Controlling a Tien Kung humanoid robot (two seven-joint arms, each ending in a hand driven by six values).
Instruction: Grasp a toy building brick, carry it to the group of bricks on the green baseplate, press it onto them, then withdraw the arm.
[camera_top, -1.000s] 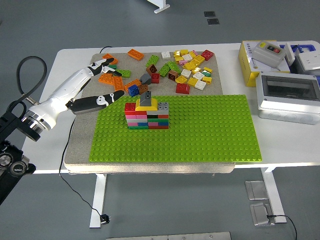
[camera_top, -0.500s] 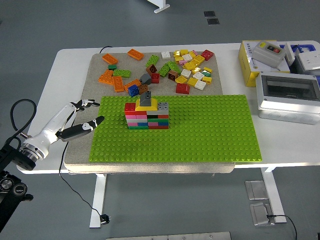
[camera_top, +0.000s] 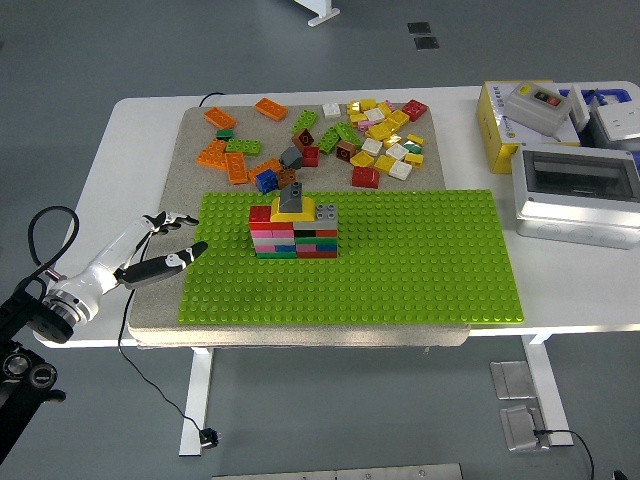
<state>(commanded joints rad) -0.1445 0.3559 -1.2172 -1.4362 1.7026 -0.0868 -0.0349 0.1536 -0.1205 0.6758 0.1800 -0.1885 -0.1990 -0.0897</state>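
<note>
The green baseplate (camera_top: 400, 260) lies on a grey mat. A stack of bricks (camera_top: 294, 230) stands on its left part, layered red, pink, green, black and yellow, with a grey sloped brick on top. Loose bricks (camera_top: 330, 140) of many colours lie on the mat behind the baseplate. My left hand (camera_top: 165, 245) hovers low at the mat's left edge, left of the baseplate, fingers spread and empty. The right arm is out of view.
A grey electrical box (camera_top: 577, 195) and a yellow box with a switch (camera_top: 530, 115) stand at the table's right. A black cable (camera_top: 50, 235) loops over the left arm. The white table's near edge runs just below the mat.
My left arm has pulled back from the loose bricks, toward the table's near left corner, and sunk lower. The hand holds nothing. The brick stack has not changed.
</note>
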